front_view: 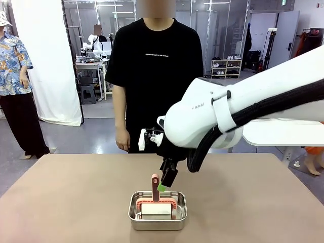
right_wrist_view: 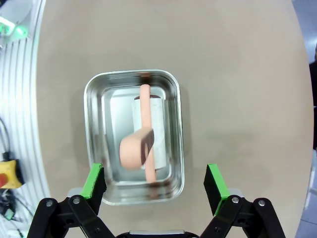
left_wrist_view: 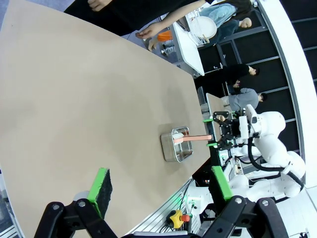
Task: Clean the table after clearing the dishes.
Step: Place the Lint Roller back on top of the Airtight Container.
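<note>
One steel pan sits on the brown counter, at the near edge and about midway between left and right, and nothing else rests on the top around it. Inside the pan lies a white roller in a pink frame, its pink handle standing up out of the pan. From the right wrist camera the same handle rises toward the lens over the white drum, its rounded end blurred.

The right arm reaches in from the right and bends down over the pan. Its tool hangs just beside the top of the handle, a green pad showing next to the pink. In the right wrist view this tool has its fingers spread wide, one over the pan's edge and one over bare counter, with nothing between them; it is released and hovers above the pan.

The left tool is also released, its green-padded fingers well apart and holding nothing, looking across the counter at the pan and at the right arm's tool over the handle, far off.

A person in a black T-shirt stands at the far side, arms down, one hand hanging just above the counter's far edge.
</note>
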You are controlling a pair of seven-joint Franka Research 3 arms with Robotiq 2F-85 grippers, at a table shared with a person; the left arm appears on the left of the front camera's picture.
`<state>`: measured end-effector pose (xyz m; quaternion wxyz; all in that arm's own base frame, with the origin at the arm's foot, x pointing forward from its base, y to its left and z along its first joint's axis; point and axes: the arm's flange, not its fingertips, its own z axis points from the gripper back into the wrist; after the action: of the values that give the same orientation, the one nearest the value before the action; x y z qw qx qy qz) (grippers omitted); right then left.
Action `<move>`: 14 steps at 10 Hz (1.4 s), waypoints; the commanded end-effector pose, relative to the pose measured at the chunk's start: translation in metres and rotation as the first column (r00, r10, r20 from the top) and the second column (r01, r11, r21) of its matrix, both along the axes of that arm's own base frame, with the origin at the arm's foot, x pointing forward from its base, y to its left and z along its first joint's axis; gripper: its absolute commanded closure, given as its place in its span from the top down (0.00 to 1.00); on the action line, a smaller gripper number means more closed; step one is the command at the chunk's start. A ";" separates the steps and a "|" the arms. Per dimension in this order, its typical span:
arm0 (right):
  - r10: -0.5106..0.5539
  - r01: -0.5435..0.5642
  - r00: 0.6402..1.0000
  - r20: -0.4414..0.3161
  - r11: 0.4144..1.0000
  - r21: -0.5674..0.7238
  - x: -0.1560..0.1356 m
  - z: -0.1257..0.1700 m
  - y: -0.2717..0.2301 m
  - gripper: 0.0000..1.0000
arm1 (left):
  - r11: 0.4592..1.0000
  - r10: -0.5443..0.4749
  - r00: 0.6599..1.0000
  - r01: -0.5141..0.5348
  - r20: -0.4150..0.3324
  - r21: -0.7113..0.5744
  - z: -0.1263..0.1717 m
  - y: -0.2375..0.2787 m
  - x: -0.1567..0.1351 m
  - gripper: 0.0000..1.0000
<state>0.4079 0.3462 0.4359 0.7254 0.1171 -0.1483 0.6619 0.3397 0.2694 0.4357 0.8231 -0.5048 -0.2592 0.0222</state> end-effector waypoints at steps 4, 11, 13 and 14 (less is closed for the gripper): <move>-0.279 0.406 0.866 -0.415 0.877 0.257 0.043 0.090 -0.112 1.00 | 1.000 0.001 1.000 0.000 0.014 -0.004 0.000 0.001 -0.003 1.00; -0.207 0.964 0.128 -0.970 0.254 0.073 0.081 0.054 -0.459 1.00 | 1.000 0.001 1.000 0.000 0.014 -0.004 0.000 0.001 -0.003 1.00; -0.160 0.986 0.099 -0.982 0.152 0.074 0.047 0.050 -0.538 1.00 | 1.000 0.001 1.000 0.000 0.014 -0.004 0.000 0.001 -0.003 1.00; -0.161 0.994 0.074 -0.984 0.092 0.060 0.028 0.046 -0.570 1.00 | 1.000 0.001 1.000 0.000 0.014 -0.004 0.000 0.001 -0.003 1.00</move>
<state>0.4460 -0.2152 0.4786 0.7783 0.6164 -0.0907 -0.0773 0.3398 0.2692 0.4356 0.8232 -0.5048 -0.2590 0.0222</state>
